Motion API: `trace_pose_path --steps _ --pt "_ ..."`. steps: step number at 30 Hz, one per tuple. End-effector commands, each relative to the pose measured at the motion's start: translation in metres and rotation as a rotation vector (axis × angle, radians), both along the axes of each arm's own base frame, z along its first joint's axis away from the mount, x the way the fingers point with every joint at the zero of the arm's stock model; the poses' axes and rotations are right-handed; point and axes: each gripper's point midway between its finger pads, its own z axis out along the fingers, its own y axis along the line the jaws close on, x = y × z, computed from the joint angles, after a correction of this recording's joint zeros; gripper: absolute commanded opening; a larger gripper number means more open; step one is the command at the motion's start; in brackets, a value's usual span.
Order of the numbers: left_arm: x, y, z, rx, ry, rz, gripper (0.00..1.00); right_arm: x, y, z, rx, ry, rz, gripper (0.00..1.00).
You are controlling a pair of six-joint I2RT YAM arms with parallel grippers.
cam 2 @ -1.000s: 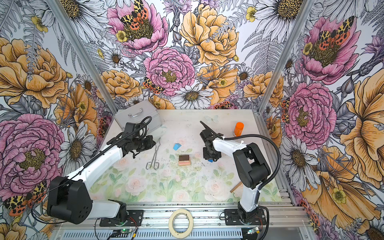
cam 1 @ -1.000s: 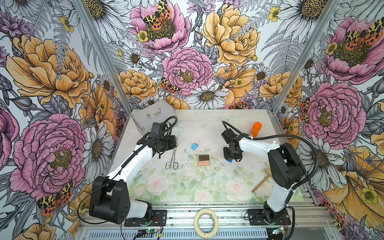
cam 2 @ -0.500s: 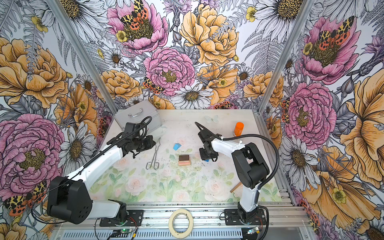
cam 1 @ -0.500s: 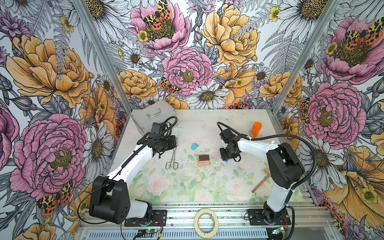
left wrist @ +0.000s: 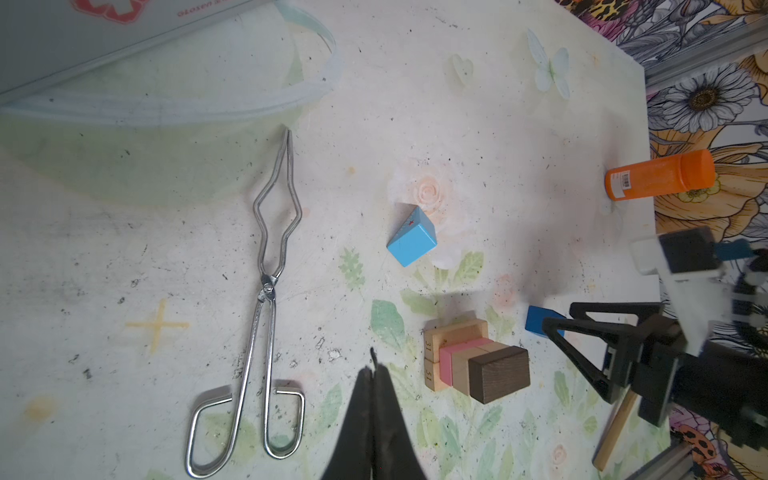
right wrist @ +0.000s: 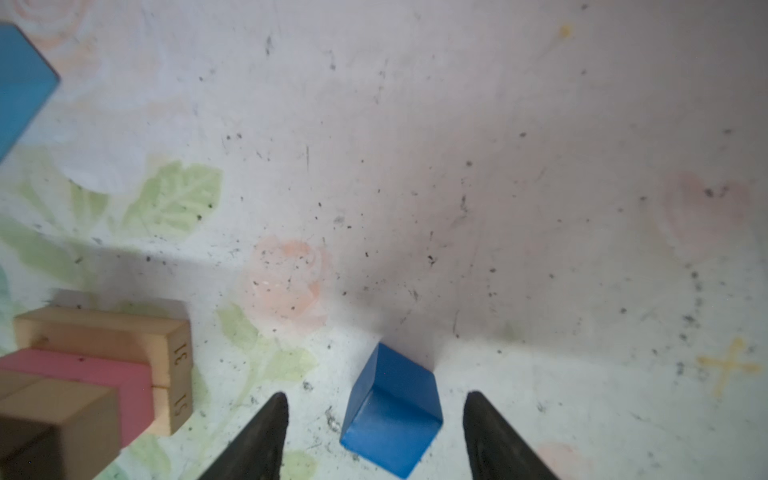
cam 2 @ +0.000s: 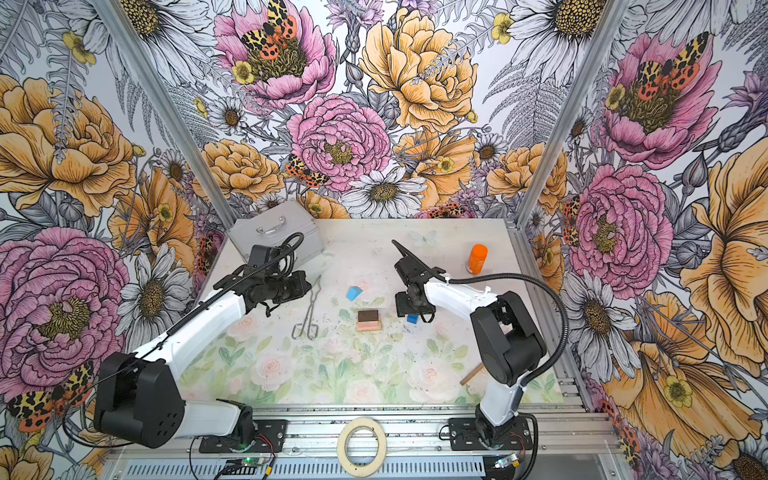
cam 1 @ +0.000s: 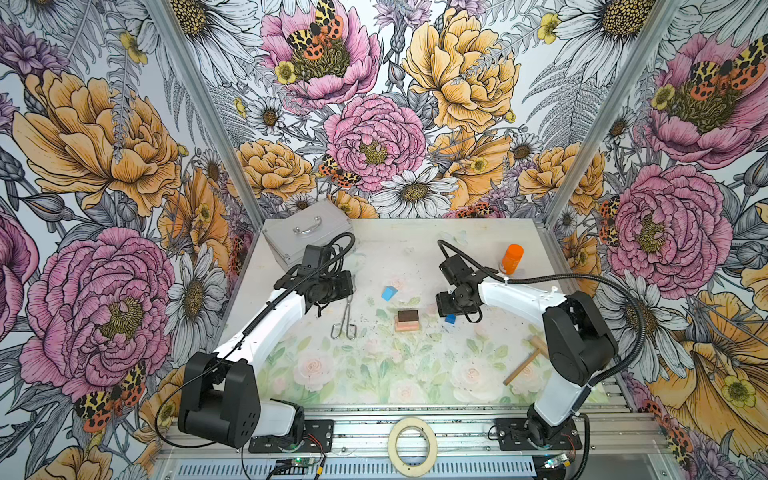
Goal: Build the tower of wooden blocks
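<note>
Landmark: wood block tower [cam 1: 407, 321], upright near the middle of the table [cam 1: 357, 374]; all places below are given from it.
Layers, bottom up: two tan bars side by side, a pink bar, a tan piece, a dark brown bar on top, as the left wrist view shows.
Done: four layers are stacked; the stack looks square and steady.
Left to do: both blue blocks lie on the table unstacked; progress is judged a little past halfway.
Next piece: dark blue cube [right wrist: 392, 409], near the tower on the right arm's side, apart from it, flat on the table.
Claw, right: right gripper [right wrist: 374, 399], jaws apart, one finger on each side of the dark blue cube with a gap on both sides; nothing is gripped.
Other piece: light blue block [cam 1: 389, 293], beyond the tower toward the back wall, lying askew, apart from it.
Claw, left: left gripper [left wrist: 374, 365], fingers pressed together, empty; well apart from the tower on the tongs side.
Clutter: silver tongs [cam 1: 344, 318], flat on the table between the tower and the left arm.
</note>
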Motion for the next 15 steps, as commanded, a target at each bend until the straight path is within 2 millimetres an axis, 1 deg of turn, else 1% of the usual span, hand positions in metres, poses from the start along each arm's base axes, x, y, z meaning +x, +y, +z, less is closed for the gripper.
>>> trace_pose_path --steps 1,3,6,9,13,15 --pt "0.01 0.0 0.008 -0.002 -0.036 -0.007 0.04 0.001 -0.017 0.03 0.022 -0.085 -0.243 0.66" --pt "0.01 0.0 0.008 -0.005 -0.035 -0.006 0.04 -0.006 -0.023 0.031 0.043 -0.084 -0.334 0.63" --pt "0.01 0.001 0.009 -0.011 -0.037 -0.003 0.04 -0.018 -0.026 0.024 0.051 -0.059 -0.406 0.61" --pt "0.01 0.0 0.01 -0.013 -0.039 -0.003 0.04 -0.025 -0.018 0.015 0.042 -0.03 -0.415 0.61" --pt "0.009 0.0 0.009 -0.016 -0.037 -0.002 0.04 -0.025 -0.004 0.004 0.028 -0.002 -0.404 0.63" --pt "0.009 0.0 0.01 -0.018 -0.041 -0.004 0.04 -0.025 -0.002 -0.002 0.021 0.012 -0.406 0.64"
